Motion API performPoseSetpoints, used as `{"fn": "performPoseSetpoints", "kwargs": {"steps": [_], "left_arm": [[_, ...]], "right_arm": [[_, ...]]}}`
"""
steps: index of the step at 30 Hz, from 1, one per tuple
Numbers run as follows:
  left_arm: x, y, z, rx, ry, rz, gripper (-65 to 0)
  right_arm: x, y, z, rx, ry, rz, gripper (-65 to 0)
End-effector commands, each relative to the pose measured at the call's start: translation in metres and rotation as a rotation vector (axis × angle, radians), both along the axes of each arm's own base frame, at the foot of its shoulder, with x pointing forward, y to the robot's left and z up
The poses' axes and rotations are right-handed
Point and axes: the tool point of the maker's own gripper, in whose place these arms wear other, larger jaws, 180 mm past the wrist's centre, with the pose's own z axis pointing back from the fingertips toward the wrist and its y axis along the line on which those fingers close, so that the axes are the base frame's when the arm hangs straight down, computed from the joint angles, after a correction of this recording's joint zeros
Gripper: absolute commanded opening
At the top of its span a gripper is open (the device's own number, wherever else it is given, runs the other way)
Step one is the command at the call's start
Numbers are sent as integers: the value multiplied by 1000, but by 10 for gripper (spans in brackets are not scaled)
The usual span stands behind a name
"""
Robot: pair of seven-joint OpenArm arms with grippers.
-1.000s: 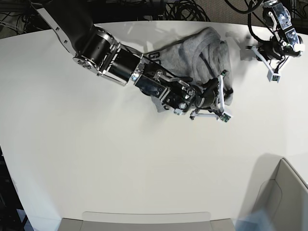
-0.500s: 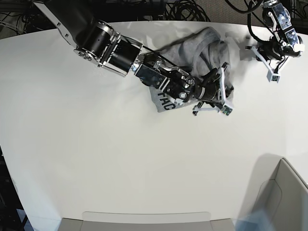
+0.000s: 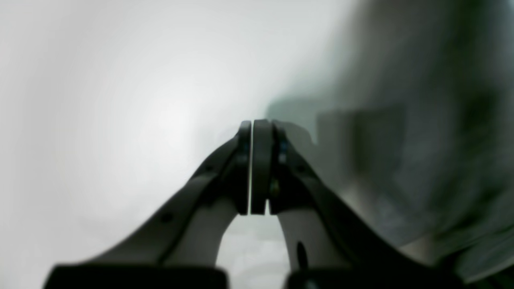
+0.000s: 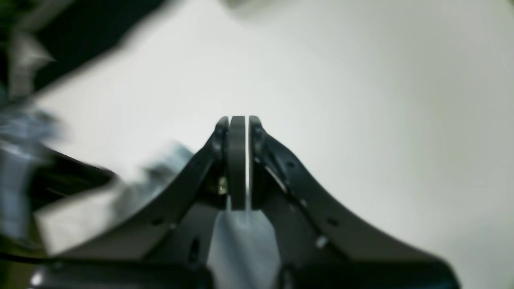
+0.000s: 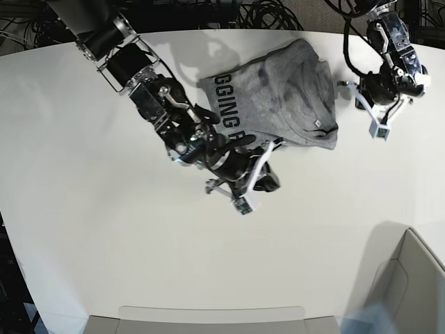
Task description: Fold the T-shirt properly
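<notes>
Right hand (image 5: 245,182) now pulling clear of T-shirt (image 5: 278,97), closed, gripping nothing; a sec ago was above cloth. Shirt lying folded into a compact bundle at table (image 5: 104,229) far edge, lettering partly showing. Left hand (image 5: 375,115) just snapping shut, empty, beside shirt. Sleeves hidden; wrist views blurry.

Heather-grey cotton T-shirt (image 5: 292,90): soft matt knit, mottled weave, creased; black block lettering printed flat, matt. 
White tabletop (image 5: 104,229): smooth, faint satin sheen, no texture. 
Right gripper (image 4: 237,160): dark matt plastic fingers, small metal screws glinting. 
Left gripper (image 3: 257,160): same dark matt plastic, blurred. 
Black arm casing (image 5: 149,94): semi-gloss, with bright metal rings.
</notes>
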Motion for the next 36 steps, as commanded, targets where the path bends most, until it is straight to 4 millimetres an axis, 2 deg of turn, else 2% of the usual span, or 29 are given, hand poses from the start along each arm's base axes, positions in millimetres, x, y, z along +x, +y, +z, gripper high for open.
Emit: {"fn": "performPoseSetpoints", "kwargs": {"steps": [1,3,5,8,10,13,16,20,24,27,30,33,36], "left_arm": [[14,7,26,52,-84,-3,-650],[22,-3,47,66,-156,-17,-650],[25,-13,57,62,-195,-24,-650],[31,-46,51,24,-190,-114,-650],[31,-72,44,7,-166,-199,-650],[17,-98,29,-21,-119,-278,-650],[13,-110,26,-45,-128,-308,-650],[-5,-124,6,-90,-88,-340,-650],[-17,-109,-19,-90,-19,-329,-650],[-24,-98,-37,-98,23,-314,-650],[-28,-85,-52,-97,58,-301,-650],[-26,-73,-53,-72,68,-303,-650],[-2,-59,-40,-22,31,-321,-650]], "right_arm": [[-4,9,24,82,-33,15,-640],[-5,-20,17,74,-16,-46,-640],[-8,-46,7,62,4,-102,-640],[-18,-83,-16,19,51,-168,-640],[-28,-98,-31,-9,84,-185,-640],[-43,-109,-48,-31,126,-200,-640],[-52,-119,-59,-58,151,-203,-640],[-60,-124,-68,-80,173,-203,-640],[-64,-124,-72,-93,184,-192,-640],[-67,-126,-83,-110,210,-193,-640],[-78,-113,-101,-153,243,-123,-640],[-97,-100,-121,-213,278,-33,-640],[-116,-77,-132,-237,293,61,-641]]}}
